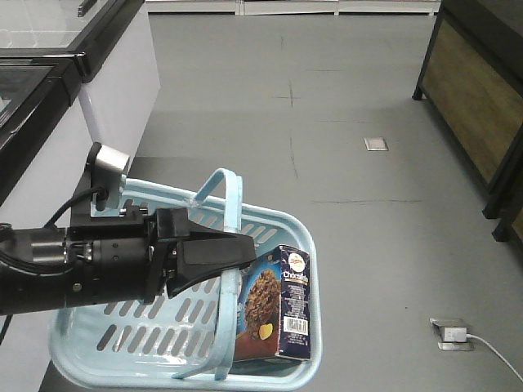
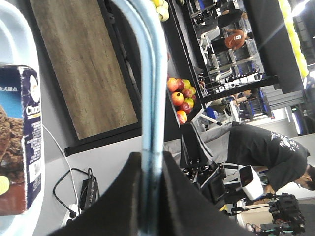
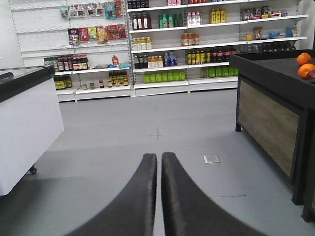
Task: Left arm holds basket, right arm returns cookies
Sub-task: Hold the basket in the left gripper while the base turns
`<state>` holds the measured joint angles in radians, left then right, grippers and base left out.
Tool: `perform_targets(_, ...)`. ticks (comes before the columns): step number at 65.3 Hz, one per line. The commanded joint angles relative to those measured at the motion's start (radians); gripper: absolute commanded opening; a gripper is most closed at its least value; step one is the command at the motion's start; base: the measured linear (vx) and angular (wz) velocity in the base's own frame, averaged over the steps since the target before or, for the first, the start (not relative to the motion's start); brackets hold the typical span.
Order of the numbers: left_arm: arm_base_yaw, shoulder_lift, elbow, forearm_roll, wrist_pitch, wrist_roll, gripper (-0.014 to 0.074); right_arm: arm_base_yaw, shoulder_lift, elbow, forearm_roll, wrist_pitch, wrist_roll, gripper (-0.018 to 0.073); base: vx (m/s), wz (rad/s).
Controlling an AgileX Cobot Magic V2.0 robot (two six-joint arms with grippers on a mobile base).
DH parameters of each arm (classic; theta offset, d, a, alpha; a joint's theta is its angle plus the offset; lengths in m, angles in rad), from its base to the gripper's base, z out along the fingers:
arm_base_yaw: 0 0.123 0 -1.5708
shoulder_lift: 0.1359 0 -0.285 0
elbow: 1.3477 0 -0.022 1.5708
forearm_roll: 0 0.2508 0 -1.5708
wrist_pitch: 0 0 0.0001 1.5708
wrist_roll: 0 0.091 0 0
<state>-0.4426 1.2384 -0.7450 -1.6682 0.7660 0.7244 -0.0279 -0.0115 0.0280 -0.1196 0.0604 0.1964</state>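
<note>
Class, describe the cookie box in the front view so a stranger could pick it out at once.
Find the light blue slotted plastic basket over the grey floor, its hoop handle clamped by the black left gripper. At its right end stands the dark navy cookie carton. It is the only item visible inside, marked by a chocolate cookie picture and a white barcode panel.

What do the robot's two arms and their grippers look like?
The left arm is a black cylinder with black cables and a small silver-grey camera block on top. Its left gripper is black, tapering to a point. The right gripper shows two matte black, tapering fingers; its arm is out of view.
</note>
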Motion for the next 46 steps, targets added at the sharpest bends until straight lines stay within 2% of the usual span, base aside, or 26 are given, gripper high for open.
perform_targets(1, -0.006, -0.029, -0.041, -0.112, 0.045, 0.014, -0.0003, 0.0, -0.012, 0.018, -0.01, -0.068, -0.005, -0.0011, 0.12, -0.05)
perform_targets(46, -0.006, -0.029, -0.041, -0.112, 0.044, 0.014, -0.0003, 0.0, -0.012, 0.018, -0.01, -0.068, -0.005, -0.0011, 0.23, 0.03)
